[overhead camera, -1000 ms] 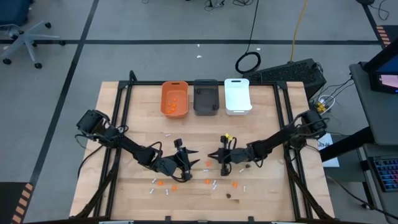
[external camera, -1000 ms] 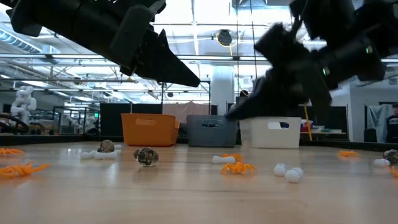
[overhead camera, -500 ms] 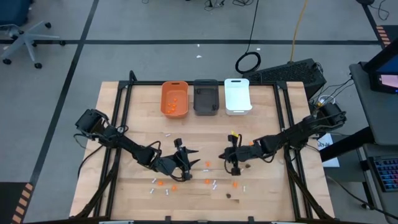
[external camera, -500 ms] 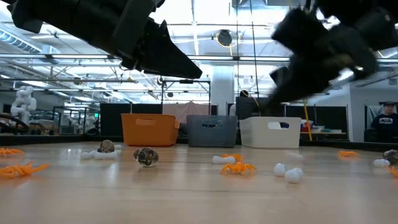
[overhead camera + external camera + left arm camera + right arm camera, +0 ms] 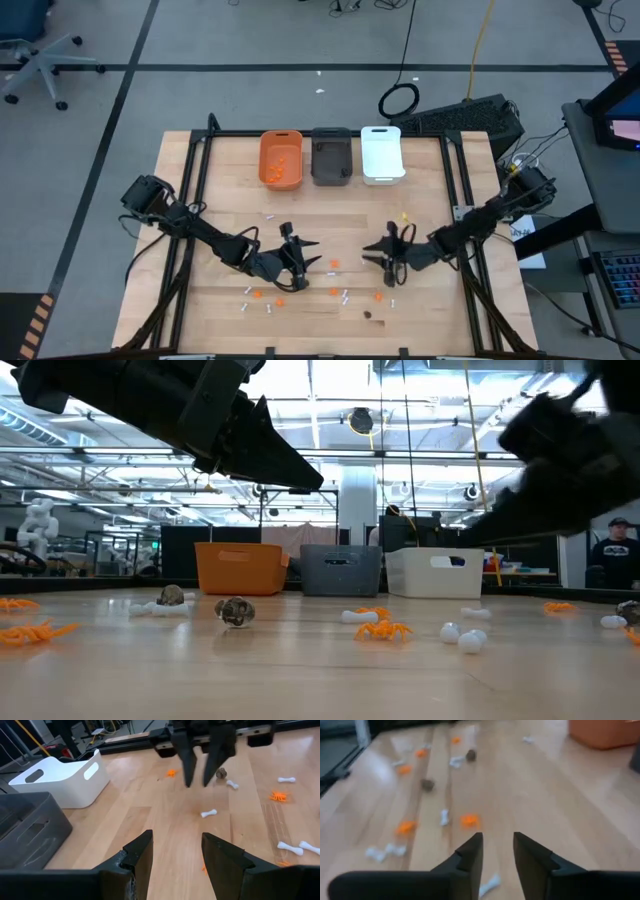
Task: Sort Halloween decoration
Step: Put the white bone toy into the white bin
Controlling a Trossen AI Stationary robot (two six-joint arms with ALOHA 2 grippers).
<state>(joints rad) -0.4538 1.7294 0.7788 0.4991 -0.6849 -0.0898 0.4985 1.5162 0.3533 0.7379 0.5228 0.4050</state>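
Note:
Small Halloween decoration pieces lie scattered on the wooden table: orange blobs (image 5: 333, 264) (image 5: 469, 820), white sticks (image 5: 345, 296) (image 5: 209, 813) and dark lumps (image 5: 368, 315) (image 5: 426, 784). My left gripper (image 5: 300, 262) (image 5: 175, 850) hovers open above the table's near middle, with nothing between its fingers. My right gripper (image 5: 385, 255) (image 5: 498, 847) hovers open to the right of it, facing it, also with nothing between its fingers. Both grippers point slightly downward, clear of the pieces. In the low view the left arm (image 5: 250, 440) fills the upper left and the right arm (image 5: 560, 470) shows blurred at the upper right.
Three bins stand in a row at the table's far edge: orange (image 5: 281, 160), dark grey (image 5: 331, 157) and white (image 5: 381, 154). The orange bin holds some orange pieces. More pieces lie near the front edge (image 5: 258, 295). Black frame rails (image 5: 195, 200) run along both sides.
My right gripper has drawn back toward the table's right edge, away from the left gripper, and has rolled about its own line. It stays above the table. The left gripper has kept still.

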